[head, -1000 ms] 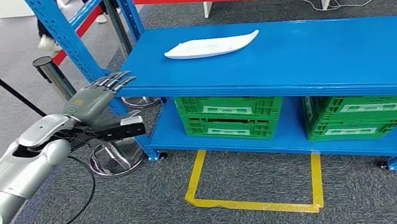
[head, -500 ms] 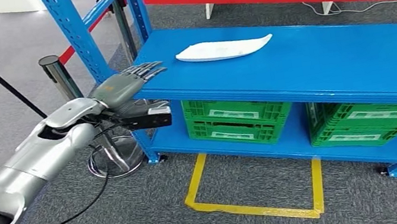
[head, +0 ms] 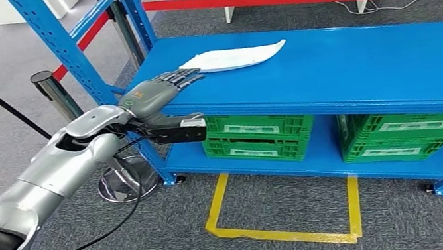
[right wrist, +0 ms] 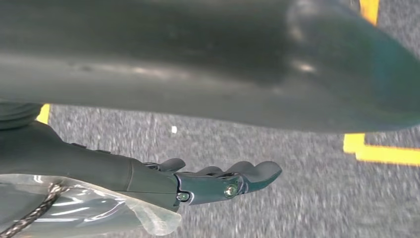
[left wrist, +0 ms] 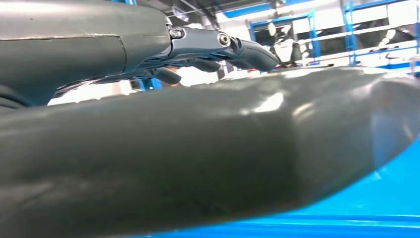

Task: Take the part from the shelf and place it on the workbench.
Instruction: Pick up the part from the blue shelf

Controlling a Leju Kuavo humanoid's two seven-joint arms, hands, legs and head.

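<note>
Left hand (head: 156, 92) flat, fingers spread over shelf (head: 358, 70) edge, holding nothing; part (head: 234, 58) at its 2 o'clock. Right hand (right wrist: 218, 181), wrist view: fingers extended, empty, above carpet (right wrist: 297, 173).

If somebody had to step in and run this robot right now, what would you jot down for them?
Left robot hand: fingers stretched out flat over the near left corner of the blue shelf, holding nothing, fingertips just short of the white part.
Right robot hand: hanging over the grey carpet, fingers loosely extended, holding nothing.
The white part lies flat on the shelf's top level; green crates sit below.
Done: the reach toward the part is under way.
Left: grip the part, lift it off, carry it to the workbench and set it down.
</note>
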